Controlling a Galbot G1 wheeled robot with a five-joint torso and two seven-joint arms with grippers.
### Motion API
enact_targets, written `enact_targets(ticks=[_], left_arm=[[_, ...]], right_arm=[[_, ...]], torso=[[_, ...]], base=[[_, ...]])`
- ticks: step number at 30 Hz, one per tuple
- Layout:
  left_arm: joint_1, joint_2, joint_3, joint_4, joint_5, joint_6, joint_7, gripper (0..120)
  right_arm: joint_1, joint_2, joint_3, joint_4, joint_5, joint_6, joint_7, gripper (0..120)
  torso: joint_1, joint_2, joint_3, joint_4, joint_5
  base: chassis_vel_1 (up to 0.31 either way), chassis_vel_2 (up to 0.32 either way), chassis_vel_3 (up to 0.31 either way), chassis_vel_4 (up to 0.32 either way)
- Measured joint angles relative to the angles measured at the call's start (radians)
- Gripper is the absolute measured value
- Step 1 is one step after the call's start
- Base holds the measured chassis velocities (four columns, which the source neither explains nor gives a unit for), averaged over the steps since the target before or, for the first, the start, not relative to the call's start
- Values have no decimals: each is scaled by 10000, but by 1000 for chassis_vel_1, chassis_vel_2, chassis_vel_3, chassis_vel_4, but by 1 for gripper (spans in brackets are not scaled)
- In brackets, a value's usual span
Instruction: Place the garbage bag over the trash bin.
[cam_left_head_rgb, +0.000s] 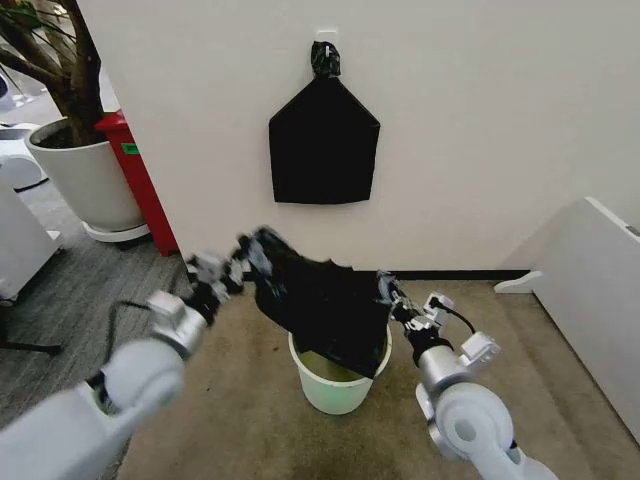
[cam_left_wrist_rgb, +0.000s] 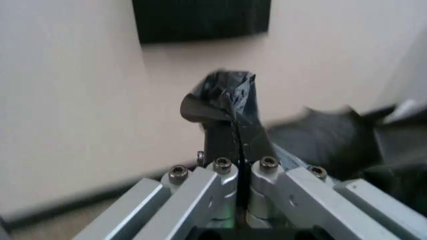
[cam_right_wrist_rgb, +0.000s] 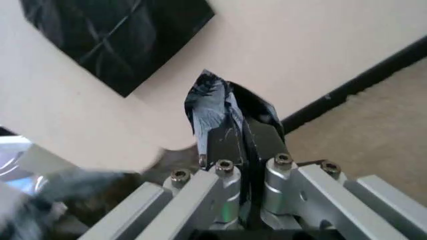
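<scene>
The garbage bag (cam_left_head_rgb: 325, 300) is held stretched above the trash bin (cam_left_head_rgb: 338, 385), one edge pinched tight in the left gripper (cam_left_head_rgb: 242, 260) and the opposite edge clamped in the right gripper (cam_left_head_rgb: 388, 292), its lower part hanging into the bin's mouth.

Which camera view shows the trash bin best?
The head view: the trash bin stands on the carpet, its rim and front wall visible, partly covered by the garbage bag held between the left claw and the right claw. The wrist views give only pinched bag plastic, wall and floor.
</scene>
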Motion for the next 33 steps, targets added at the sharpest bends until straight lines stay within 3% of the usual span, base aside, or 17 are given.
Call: enact_targets(ticks=[4,11,19,26,33], left_arm=[[1042,-297,-192,-193,226,4,-86,0],[2908,-391,-941,-1317,696,-299,-407,0],[3417,-661,-895,-1373,920,-331,-698,0],[4367,-1029,-1037,-783,1148,-476,-930,0],[3676,-1509,-443,498,1277,-443,-838,0]], right_arm=[[-323,-170,27,534,10,168,612,0],[-1837,-178,-39,1948,-83,133,2138,0],[-3112,348,-453,1868,-887,236,2846,0],[-3777,633,-407,2037,-918,249,3812,0],[-3421,987,-565,1217,-837,30,3656,0]], torso=[[0,-1,0,5,-2],[-1,1,-1,4,2],[-1,1,0,-1,1],[-1,1,0,3,1],[-1,1,1,1,0]], base=[[0,0,0,0],[0,0,0,0],[0,0,0,0],[0,0,0,0],[0,0,0,0]])
